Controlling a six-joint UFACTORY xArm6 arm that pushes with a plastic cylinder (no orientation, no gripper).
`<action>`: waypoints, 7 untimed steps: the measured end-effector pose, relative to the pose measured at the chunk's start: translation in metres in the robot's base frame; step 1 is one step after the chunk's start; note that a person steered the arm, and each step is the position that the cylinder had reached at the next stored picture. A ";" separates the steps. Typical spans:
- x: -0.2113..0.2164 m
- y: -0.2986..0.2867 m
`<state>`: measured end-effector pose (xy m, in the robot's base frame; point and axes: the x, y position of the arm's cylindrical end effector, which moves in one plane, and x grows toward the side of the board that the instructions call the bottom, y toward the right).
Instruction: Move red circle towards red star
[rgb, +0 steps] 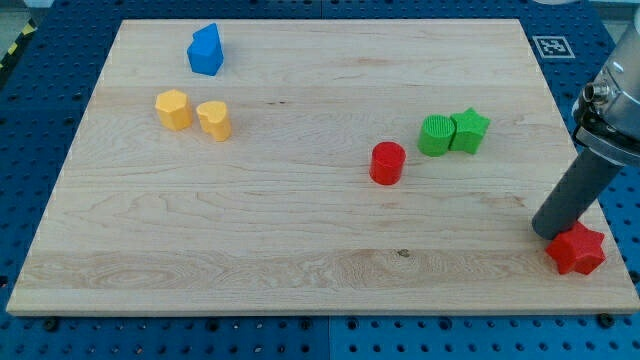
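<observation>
Here my tip (553, 232) touches the red star (577, 250) on the wooden board (300, 240); no pincer.

Red circle (387, 163), red star (577, 250). Green circle (436, 135), ribbed top; green star (469, 130). Two yellow blocks (173, 109) (214, 119). Blue block (206, 50). Dark rod tip (551, 230). Pale wood-grain board (250, 230); blue pegboard (60, 50) around.
</observation>
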<state>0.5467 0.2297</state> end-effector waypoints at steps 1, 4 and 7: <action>-0.005 -0.017; -0.048 -0.206; -0.081 -0.187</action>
<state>0.4653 0.0423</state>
